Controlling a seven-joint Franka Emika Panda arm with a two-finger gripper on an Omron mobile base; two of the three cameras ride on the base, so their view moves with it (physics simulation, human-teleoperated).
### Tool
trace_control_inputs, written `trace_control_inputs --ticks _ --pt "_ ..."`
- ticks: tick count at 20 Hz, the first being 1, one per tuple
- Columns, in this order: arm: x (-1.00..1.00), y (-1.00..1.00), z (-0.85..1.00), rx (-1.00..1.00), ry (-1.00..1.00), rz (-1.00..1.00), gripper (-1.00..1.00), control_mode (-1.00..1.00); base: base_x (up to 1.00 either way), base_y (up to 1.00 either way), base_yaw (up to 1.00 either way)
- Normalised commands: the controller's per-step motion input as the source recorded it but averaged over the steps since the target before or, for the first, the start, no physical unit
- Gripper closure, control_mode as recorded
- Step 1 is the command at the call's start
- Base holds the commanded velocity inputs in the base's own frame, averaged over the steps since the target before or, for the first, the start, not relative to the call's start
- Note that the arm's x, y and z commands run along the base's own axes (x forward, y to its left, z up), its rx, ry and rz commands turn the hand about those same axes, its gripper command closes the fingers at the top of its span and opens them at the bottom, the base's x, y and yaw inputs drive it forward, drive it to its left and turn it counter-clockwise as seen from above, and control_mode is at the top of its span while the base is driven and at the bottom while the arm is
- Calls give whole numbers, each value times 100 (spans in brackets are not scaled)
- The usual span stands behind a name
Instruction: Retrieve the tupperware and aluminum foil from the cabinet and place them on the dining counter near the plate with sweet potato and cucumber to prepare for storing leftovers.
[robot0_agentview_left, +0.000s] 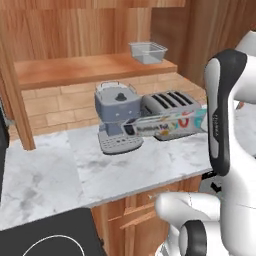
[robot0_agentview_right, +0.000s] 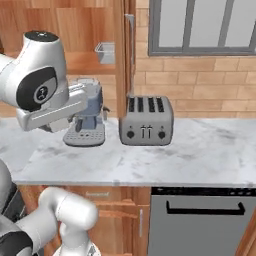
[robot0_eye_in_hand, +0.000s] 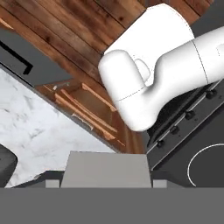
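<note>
Foil box (robot0_agentview_left: 165, 123) hangs lengthwise in the air over the counter (robot0_agentview_left: 60, 170), right in front of the coffee maker (robot0_agentview_left: 116, 117) and toaster (robot0_agentview_left: 170, 107). It seems carried by the end effector, though I cannot tell how the fingers sit, as the arm hides them. Tupperware (robot0_agentview_left: 147, 52) rests on the cabinet shelf (robot0_agentview_left: 75, 70). My worry: swinging that long carton round, an end could clip the appliances and twist loose.

tupperware (robot0_agentview_left: 148, 52) on cabinet (robot0_agentview_left: 90, 67) shelf — toaster (robot0_agentview_left: 170, 104) below
</note>
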Motion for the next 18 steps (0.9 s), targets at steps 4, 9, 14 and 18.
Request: trace_control_inputs --ticks 4,9,14,18 --pt "0 0 0 0 0 0 100 100 -72 -28 -68" --pt "0 0 0 0 0 0 100 100 -3 -7 -87" --pt "0 0 0 0 0 0 100 100 0 0 -91" --pt "0 0 0 0 0 0 100 100 0 0 -92"
